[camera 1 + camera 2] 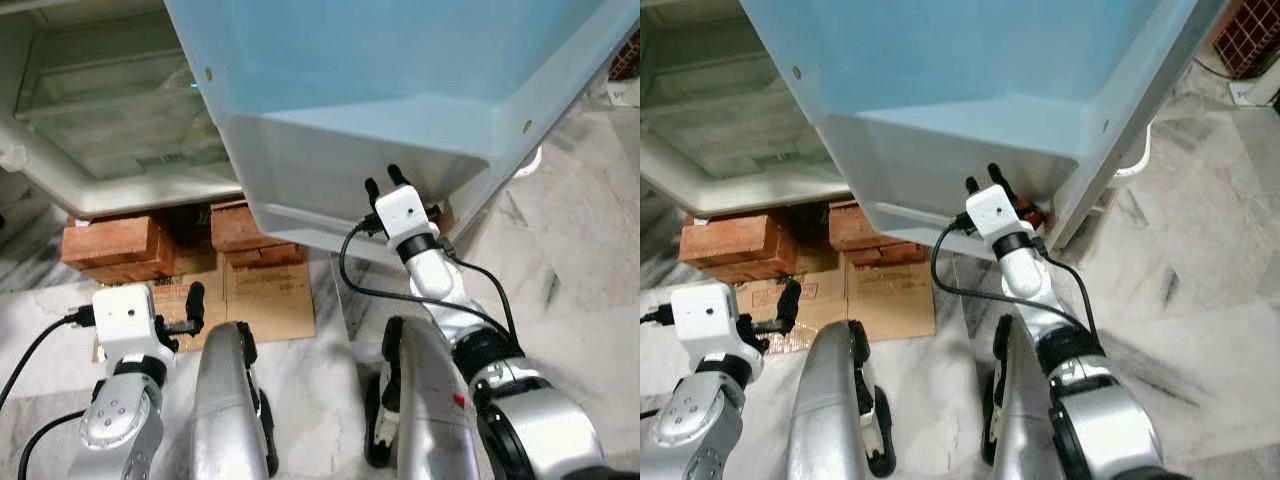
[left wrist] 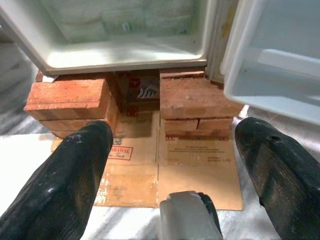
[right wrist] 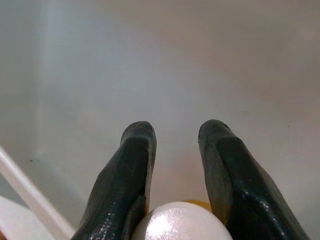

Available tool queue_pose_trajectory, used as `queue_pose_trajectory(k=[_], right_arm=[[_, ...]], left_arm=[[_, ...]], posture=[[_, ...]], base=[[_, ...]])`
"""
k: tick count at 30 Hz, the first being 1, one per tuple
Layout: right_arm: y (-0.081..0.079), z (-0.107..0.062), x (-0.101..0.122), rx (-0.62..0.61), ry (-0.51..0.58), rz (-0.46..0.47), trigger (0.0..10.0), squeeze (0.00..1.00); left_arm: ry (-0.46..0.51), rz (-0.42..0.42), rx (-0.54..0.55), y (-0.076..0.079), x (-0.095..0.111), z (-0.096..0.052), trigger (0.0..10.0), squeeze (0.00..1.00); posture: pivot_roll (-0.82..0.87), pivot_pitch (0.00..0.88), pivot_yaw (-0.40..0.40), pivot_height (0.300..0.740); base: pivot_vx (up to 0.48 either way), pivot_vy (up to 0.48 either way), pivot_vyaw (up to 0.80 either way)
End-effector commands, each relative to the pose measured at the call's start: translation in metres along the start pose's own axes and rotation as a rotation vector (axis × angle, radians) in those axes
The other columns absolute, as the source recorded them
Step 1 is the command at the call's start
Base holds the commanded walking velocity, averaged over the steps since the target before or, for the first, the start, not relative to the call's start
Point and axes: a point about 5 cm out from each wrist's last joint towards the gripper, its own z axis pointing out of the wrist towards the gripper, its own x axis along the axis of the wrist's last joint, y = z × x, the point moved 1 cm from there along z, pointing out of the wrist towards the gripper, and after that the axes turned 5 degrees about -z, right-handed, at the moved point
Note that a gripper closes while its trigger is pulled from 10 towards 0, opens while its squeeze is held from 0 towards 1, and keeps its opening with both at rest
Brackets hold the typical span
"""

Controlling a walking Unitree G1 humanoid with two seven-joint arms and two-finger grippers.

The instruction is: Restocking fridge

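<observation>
The fridge (image 1: 110, 120) stands open on the left, its glass shelf bare. Its door (image 1: 400, 60) swings out overhead, with the pale blue door bin (image 1: 330, 170) facing me. My right gripper (image 1: 383, 180) is raised against the bin's lower wall. In the right wrist view its fingers (image 3: 125, 170) are shut on a rounded white-topped object (image 3: 180, 222) with a bit of yellow behind it; the rest of that object is hidden. My left gripper (image 2: 172, 132) hangs low and open over the cardboard, holding nothing.
Red bricks (image 1: 110, 245) prop up the fridge base, with a second stack (image 2: 195, 97) under the door side. Flattened cardboard (image 1: 265, 290) lies on the marble floor (image 1: 570, 260). My own legs (image 1: 230, 400) show below.
</observation>
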Motion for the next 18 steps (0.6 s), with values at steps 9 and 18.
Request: queue_pose_trajectory(k=[9, 18], right_arm=[[0.022, -0.006, -0.031, -0.119, -0.182, -0.075, 10.0, 1.0], [0.037, -0.005, -0.03, -0.2, -0.173, -0.117, 10.0, 1.0]], left_arm=[[-0.018, 0.012, 0.024, -0.002, -0.002, -0.001, 10.0, 0.0], [-0.019, 0.015, 0.033, -0.003, -0.002, 0.001, 10.0, 0.0]], posture=[[0.22, 0.34, 0.053, 0.555], [0.22, 0.332, 0.052, 0.555]], base=[[0.0, 0.0, 0.0], [0.0, 0.0, 0.0]])
